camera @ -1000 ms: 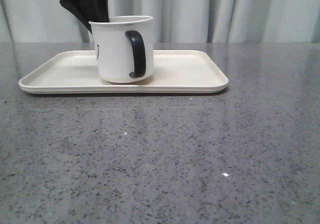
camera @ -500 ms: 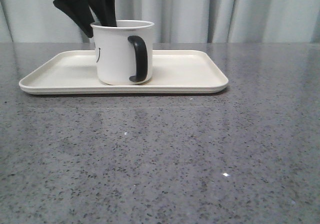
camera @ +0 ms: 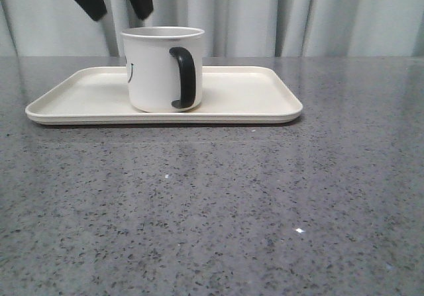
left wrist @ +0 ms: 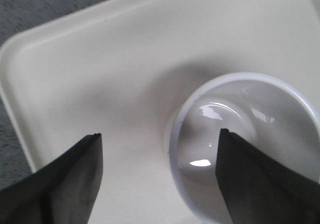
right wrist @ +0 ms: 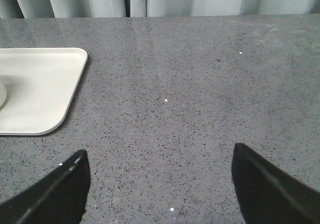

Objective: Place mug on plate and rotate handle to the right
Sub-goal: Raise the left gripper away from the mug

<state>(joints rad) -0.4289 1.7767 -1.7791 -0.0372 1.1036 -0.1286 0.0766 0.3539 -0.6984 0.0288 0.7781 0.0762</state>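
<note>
The white mug (camera: 156,71) stands upright on the cream plate (camera: 252,97), midway between its left and right ends. Its black handle (camera: 185,77) faces the front, slightly to the right, and part of the black face print shows on its left side. My left gripper (camera: 119,1) is open and empty above the mug's left rim, clear of it. In the left wrist view the gripper (left wrist: 159,136) looks down on the mug's open mouth (left wrist: 250,129) and the plate (left wrist: 100,68). My right gripper (right wrist: 160,156) is open and empty over bare table, right of the plate's corner (right wrist: 50,83).
The grey speckled table (camera: 265,203) stretches in front of and to the right of the plate. Pale curtains (camera: 298,11) hang behind the table's far edge.
My left gripper let go of the mug's rim, opened and rose above it. The mug, tilted a second ago, settled flat on the plate.
</note>
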